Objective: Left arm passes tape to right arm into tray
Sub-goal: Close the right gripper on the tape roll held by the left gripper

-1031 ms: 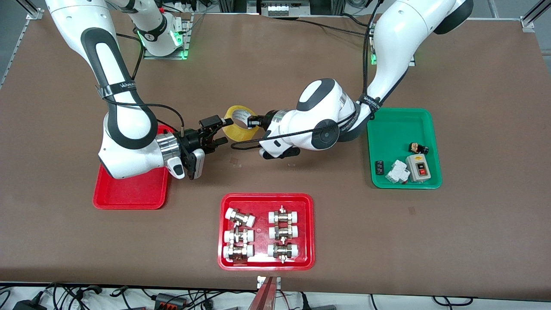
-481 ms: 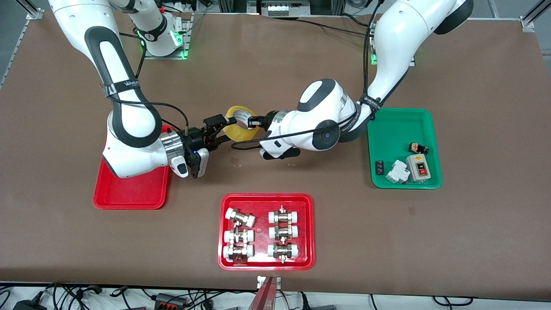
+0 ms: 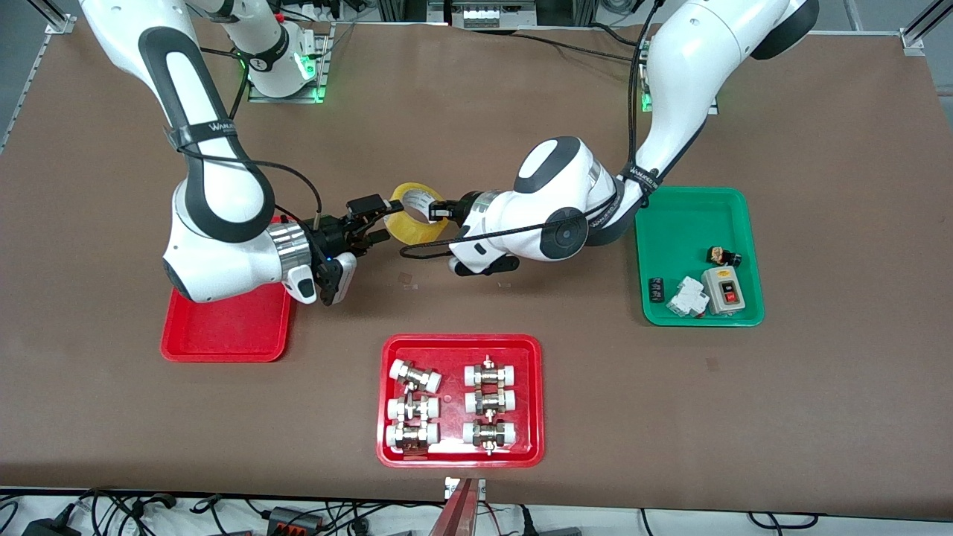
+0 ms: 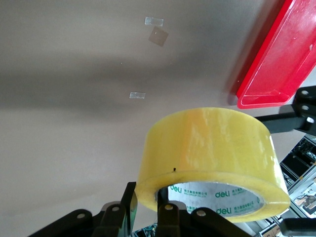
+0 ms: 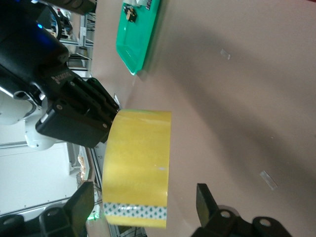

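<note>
The left end effector (image 3: 441,214) is clamped on the rim of the tape (image 3: 412,213), one finger inside the pale core and one outside, holding the yellowish roll in the air above bare table (image 3: 476,134) midway between the two arms. The right end effector (image 3: 377,220) has its fingers spread on either side of the roll's wall at the side away from the left end effector; in the right wrist view the fingers (image 5: 210,207) flank the tape (image 5: 138,165) without visibly pressing it. So the roll is carried by the left arm (image 3: 670,82) alone, and the handover grip looks not yet made.

The plain red tray (image 3: 223,331) sits on the table toward the right arm's end, partly under the right arm (image 3: 208,223). Nearer the front camera lies a red tray with metal fittings (image 3: 461,342), and a green tray (image 3: 696,257) with small electrical parts lies toward the left arm's end.

Risks, as a judgement: if the left end effector lets go before the right has firmly closed, the roll would likely drop and roll off across the table. A right grip that catches only the rim's edge could let the smooth tape slip or twist. Both arms pulling while clamped could wrench the roll loose.
</note>
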